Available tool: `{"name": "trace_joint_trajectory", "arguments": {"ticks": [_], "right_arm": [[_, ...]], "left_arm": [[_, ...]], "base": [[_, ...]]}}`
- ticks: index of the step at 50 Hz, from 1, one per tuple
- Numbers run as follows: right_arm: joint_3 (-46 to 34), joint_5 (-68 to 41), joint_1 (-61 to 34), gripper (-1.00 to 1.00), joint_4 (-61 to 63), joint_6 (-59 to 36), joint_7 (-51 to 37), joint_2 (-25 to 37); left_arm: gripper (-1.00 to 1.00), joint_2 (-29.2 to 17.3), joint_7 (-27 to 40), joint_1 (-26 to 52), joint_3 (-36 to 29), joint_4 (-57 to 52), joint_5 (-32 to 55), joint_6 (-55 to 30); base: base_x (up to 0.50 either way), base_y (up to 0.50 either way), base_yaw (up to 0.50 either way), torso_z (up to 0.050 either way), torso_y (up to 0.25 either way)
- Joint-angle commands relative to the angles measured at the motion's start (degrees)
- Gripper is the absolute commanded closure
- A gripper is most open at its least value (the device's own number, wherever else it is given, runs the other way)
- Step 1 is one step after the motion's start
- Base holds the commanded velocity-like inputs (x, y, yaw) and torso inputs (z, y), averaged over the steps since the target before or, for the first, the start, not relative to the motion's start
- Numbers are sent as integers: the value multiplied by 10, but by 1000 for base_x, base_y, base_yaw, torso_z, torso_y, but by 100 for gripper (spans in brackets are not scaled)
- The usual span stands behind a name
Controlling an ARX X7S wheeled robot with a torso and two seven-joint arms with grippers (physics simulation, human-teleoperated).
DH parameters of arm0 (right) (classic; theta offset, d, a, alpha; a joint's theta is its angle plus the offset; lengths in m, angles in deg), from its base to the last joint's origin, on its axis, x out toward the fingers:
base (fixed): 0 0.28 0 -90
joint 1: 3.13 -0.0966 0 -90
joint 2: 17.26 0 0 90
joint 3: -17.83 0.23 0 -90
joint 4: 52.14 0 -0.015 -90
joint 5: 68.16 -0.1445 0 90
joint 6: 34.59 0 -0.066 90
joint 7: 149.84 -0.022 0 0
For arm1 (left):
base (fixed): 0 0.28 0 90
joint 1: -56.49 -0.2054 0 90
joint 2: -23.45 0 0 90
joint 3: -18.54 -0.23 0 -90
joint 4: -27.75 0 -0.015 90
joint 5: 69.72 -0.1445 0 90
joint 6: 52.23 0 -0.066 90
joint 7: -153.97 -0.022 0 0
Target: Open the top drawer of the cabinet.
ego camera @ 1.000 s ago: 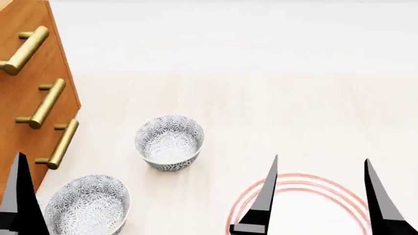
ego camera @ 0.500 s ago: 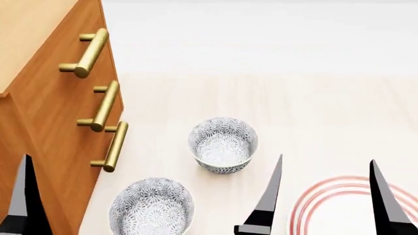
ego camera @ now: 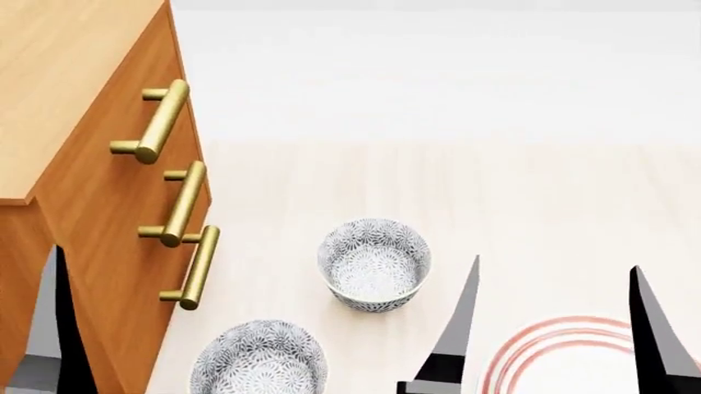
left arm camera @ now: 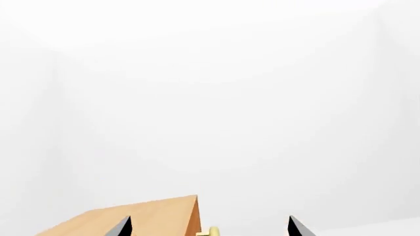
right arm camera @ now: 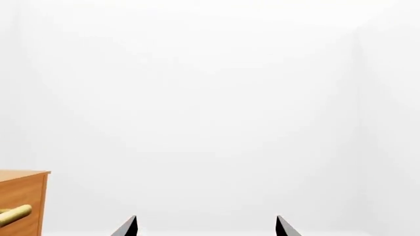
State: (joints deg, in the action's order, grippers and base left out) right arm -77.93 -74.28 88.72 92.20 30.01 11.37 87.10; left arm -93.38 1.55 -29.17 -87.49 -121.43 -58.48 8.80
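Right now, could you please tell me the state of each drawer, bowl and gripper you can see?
top drawer: shut, flush with the cabinet front, handle untouched.
middle drawer: shut.
bottom drawer: shut.
far bowl: upright, empty.
near bowl: upright, empty, partly cut off by the frame.
plate: flat, empty where visible.
left gripper: open, holding nothing.
right gripper: open, holding nothing.

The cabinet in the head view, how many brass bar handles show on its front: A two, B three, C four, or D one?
B: three handles are stacked on the front of the cabinet, the top drawer's handle uppermost, then the middle handle and the lowest handle.
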Motion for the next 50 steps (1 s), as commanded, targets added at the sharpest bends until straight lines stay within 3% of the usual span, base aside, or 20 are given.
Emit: {"name": "trace_joint_trajectory", "arguments": {"ticks": [1,5,12,17,18,19,39,50], "right_arm": [[-2,-7,0,-100,5,3,-3,5],[-1,-12,0,-100,6,4,-2,7],[-3,-18,-3,-100,10,1,-4,11],[-5,-21,-4,-100,16,-2,-6,14],[-1,-26,-4,-100,23,-3,-6,14],[-1,-26,-3,-100,20,1,-6,15],[-2,-37,-5,-100,24,0,-20,27],[1,-43,-5,-100,29,-3,-26,31]], "left_arm": [[-100,-101,120,76,-80,-8,73,-11],[-100,-165,194,152,-161,-8,102,-12],[-100,-230,275,295,-278,-8,164,-35],[-100,-222,272,369,-294,-3,199,-105],[-100,-169,186,455,-380,83,124,-191],[-100,-163,184,541,-421,85,123,-274],[-100,-149,148,594,-468,126,101,-314],[-100,-138,106,613,-502,200,95,-313]], "base": [[0,0,0,50,0],[0,0,0,50,0],[0,0,0,50,0],[0,0,0,50,0],[0,0,0,0,0],[0,0,0,0,0],[0,0,0,0,0],[0,0,0,0,0]]}}
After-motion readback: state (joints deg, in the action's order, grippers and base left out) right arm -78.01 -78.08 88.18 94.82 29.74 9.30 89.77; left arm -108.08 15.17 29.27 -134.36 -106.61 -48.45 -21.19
